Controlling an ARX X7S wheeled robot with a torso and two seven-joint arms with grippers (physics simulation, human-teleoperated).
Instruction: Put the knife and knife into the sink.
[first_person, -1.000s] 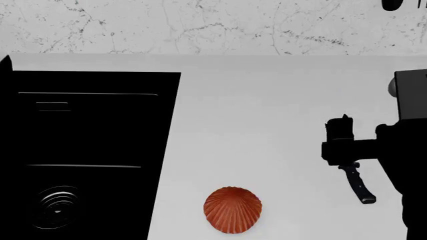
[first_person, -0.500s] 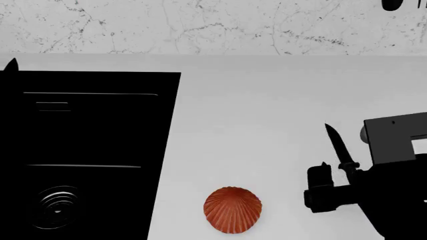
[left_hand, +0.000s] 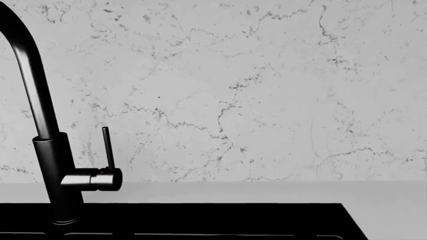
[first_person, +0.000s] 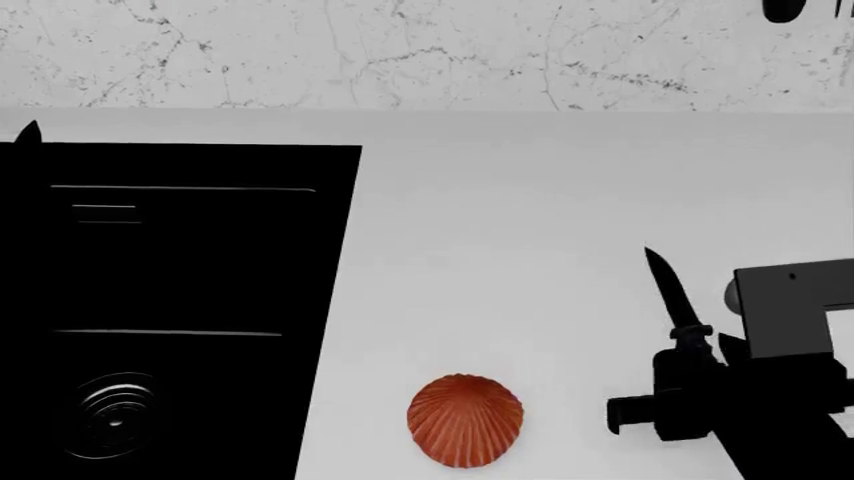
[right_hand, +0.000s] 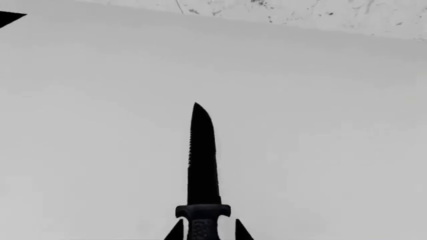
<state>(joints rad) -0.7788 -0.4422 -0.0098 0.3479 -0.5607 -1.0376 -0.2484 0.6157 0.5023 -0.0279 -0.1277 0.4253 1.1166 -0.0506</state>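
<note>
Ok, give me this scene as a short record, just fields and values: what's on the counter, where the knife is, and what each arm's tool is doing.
surface: white counter with marble backsplash behind
sink: matte-black sink at the head view's left, one ringed drain visible
faucet: black faucet at the sink's back edge
knife: one black knife, blade pointing toward the backsplash, handle end between the right tool's fingers
second knife: not visible
shell: orange ribbed shell on the counter, between sink and knife
right tool: at the knife's handle; grip cannot be confirmed
left tool: only its dark tip in view, at the head view's left edge
</note>
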